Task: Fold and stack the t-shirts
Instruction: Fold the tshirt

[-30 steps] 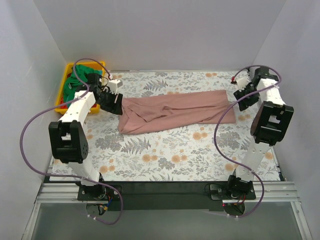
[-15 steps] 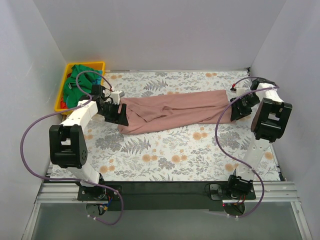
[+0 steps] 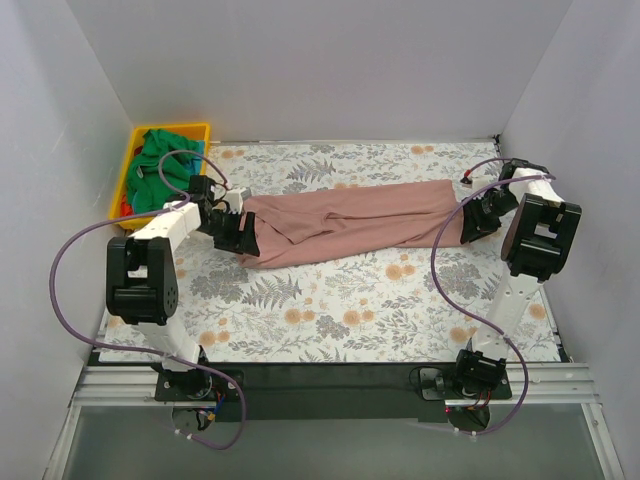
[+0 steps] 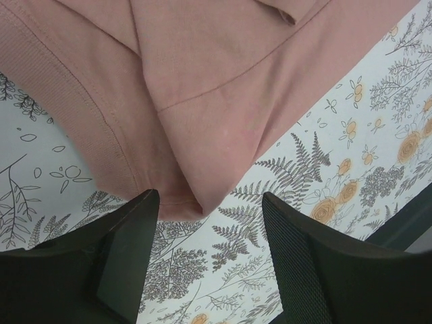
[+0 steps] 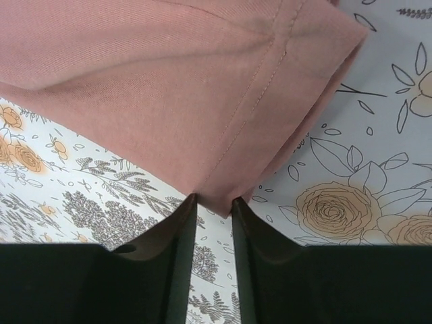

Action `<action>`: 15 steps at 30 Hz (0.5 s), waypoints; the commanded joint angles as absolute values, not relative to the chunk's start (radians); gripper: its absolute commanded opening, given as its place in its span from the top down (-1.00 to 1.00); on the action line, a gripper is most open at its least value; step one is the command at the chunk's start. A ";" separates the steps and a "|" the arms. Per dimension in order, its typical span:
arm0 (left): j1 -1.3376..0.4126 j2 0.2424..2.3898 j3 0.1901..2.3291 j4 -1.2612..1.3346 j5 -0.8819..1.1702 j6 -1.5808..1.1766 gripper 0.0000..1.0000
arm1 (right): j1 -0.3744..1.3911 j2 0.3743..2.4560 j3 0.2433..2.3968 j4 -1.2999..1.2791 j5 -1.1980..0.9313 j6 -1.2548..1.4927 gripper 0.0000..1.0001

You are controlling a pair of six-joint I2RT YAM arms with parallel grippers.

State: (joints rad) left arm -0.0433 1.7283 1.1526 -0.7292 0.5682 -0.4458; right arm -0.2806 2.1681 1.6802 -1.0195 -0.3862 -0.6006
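pink shirt (image 3: pixel 350 222) lies crosswise: left pincer (image 4: pixel 209 201) open astride its left end; right pincer (image 5: pixel 214 201) at its right corner, grip unclear.

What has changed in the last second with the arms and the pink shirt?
Both grippers moved toward the near edge along the ends of the pink shirt: left gripper to its near-left corner, jaws open astride it; right gripper to the near-right corner, jaws nearly closed around it. Shirt and yellow bin stayed put.
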 commanded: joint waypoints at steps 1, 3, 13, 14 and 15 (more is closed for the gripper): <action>-0.054 1.726 1.147 -0.707 0.603 -0.451 -0.20 | -0.284 2.178 1.709 -1.019 -0.411 -0.591 0.43; -0.058 1.727 1.141 -0.710 0.604 -0.448 -0.18 | -0.284 2.175 1.707 -1.019 -0.410 -0.595 0.52; -0.058 1.710 1.117 -0.735 0.584 -0.420 0.64 | -0.284 2.169 1.720 -1.023 -0.394 -0.603 0.97; -0.058 1.707 1.121 -0.739 0.571 -0.422 0.86 | -0.284 2.168 1.717 -1.022 -0.390 -0.606 0.97; -0.055 1.694 1.127 -0.741 0.565 -0.422 0.94 | -0.284 2.160 1.717 -1.022 -0.381 -0.609 0.97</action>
